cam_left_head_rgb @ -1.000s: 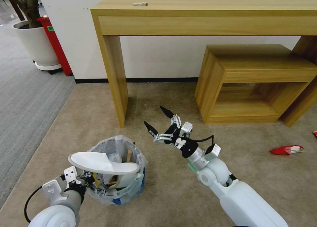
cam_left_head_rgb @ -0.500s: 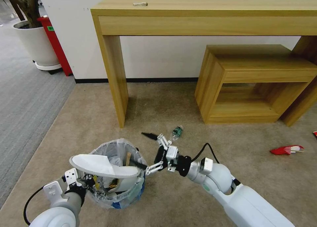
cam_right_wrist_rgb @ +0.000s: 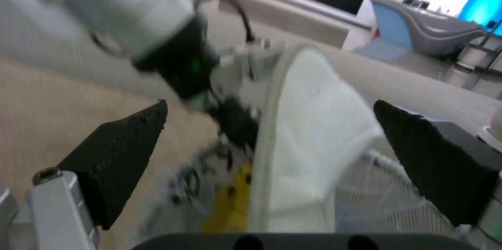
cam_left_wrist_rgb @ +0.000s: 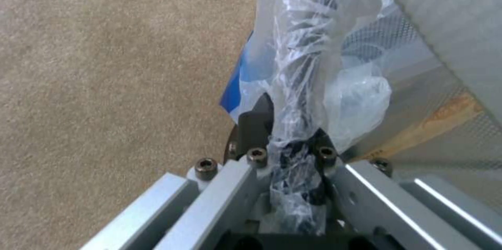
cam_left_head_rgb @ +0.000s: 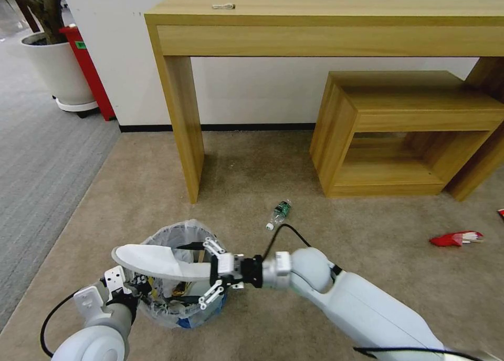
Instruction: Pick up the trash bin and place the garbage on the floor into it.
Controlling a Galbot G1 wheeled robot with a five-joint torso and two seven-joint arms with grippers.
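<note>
Wooden desk (cam_left_head_rgb: 325, 22), low shelf (cam_left_head_rgb: 409, 130), potted plant (cam_left_head_rgb: 52, 61)

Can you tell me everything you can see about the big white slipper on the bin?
The white slipper looks like soft fabric with a pale stitched edge. It lies flat, sole down, across the top of the trash bin. Its heel points to the right gripper, whose open fingers reach around it. The left gripper is clamped on the bin's rim below its toe end.
</note>
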